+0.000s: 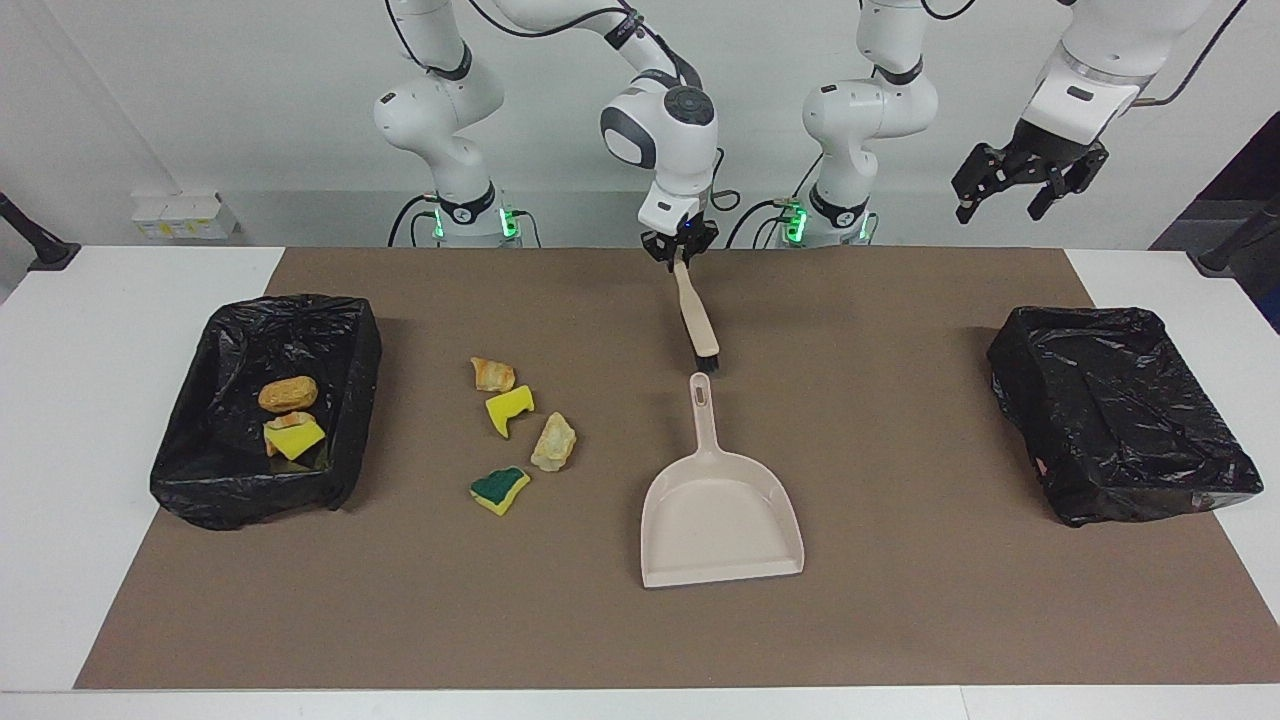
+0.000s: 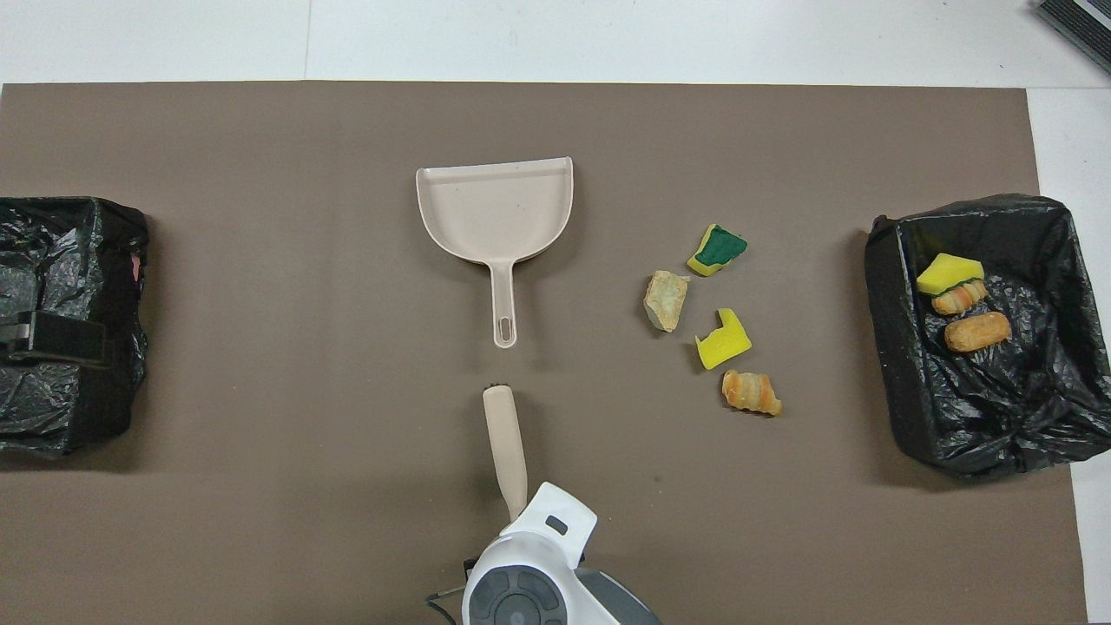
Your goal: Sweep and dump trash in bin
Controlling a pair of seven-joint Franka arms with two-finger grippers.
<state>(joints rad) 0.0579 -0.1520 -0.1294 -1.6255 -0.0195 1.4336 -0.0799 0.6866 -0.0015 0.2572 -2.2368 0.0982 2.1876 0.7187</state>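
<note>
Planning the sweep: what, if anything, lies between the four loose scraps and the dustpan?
Nothing visible: only bare mat separates the scraps from the dustpan. The right tool holds the brush nearer the robots.

Seven small sponge and bread-like trash scraps (image 1: 518, 425)

Four lie loose on the brown mat (image 1: 900, 600); three rest inside the black-lined bin (image 1: 355, 400) at the right arm's end.
</note>
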